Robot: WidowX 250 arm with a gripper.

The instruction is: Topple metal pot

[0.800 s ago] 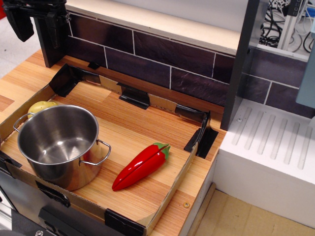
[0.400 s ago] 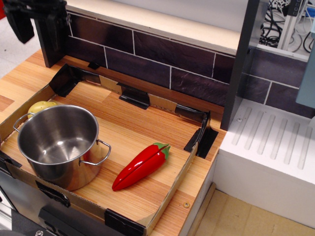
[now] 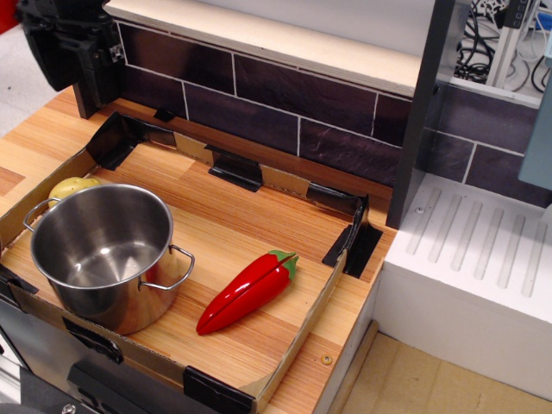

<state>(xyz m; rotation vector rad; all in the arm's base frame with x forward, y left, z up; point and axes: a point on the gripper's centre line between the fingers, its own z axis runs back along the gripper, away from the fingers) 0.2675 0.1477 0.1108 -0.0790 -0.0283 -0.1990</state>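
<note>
While the metal pot (image 3: 102, 254) is standing upright and empty at the front left of the wooden counter (image 3: 233, 224), you are seeing straight down into its open mouth. Its two wire loop handles are sticking out to either side, one toward the left edge and one toward the red pepper (image 3: 246, 293). The pot is sitting inside a low cardboard border (image 3: 297, 332) that is framing the work area, close to that border's front and left walls.

A yellowish round object (image 3: 72, 187) is peeking out from just behind the pot's far rim, mostly hidden by it. The red pepper is lying on its side to the pot's right, near it but not touching, with its green stem end pointing away toward the back right.

The gripper (image 3: 69, 52) is hanging at the top left corner, well apart from the pot and high against the dark tiled wall (image 3: 285, 116). You are looking at a dark bulk there, partly cut off by the frame edge; whether its fingers are spread or pressed together cannot be told, and nothing is showing between them.
</note>
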